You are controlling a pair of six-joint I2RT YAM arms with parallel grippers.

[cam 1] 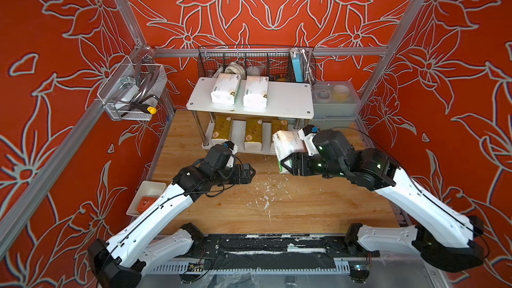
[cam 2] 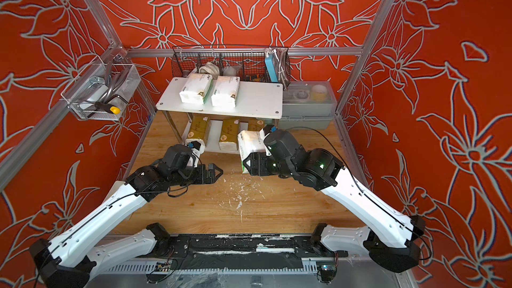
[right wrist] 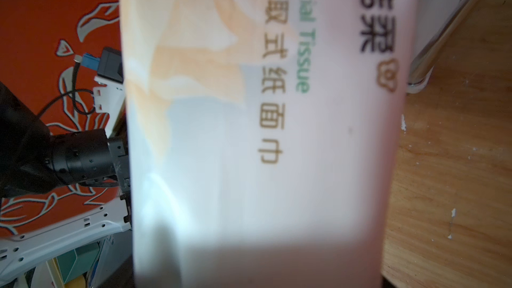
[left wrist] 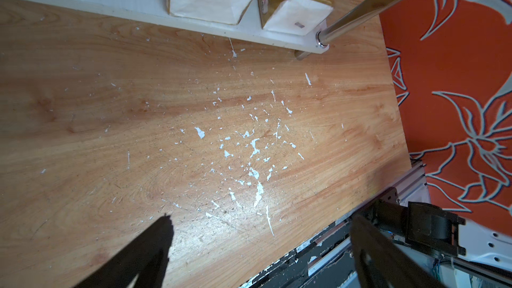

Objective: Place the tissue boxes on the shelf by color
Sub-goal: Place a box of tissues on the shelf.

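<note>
The right gripper is clamped on the near end of the third white pack, which is held off the table just in front of the right end of the shelf. The pack covers part of the rightmost gold pack. The left gripper hangs over the table with its fingers wide apart and holds nothing. Two white packs lie on the left and middle of the top board; three gold packs occupy the lower board. The remaining step is judged to be a lift onto the free right part of the top board. Hazards:

- The pack appears to sit below the top board, so a forward move without enough lift would drive it into the board's near edge or the chrome leg.
- The pack is soft and gripped at one end, so its far end may sag and catch.
- A leftward error would push the neighbouring white pack.
- Overshooting to the right would hang the pack over the grey bin.
</note>
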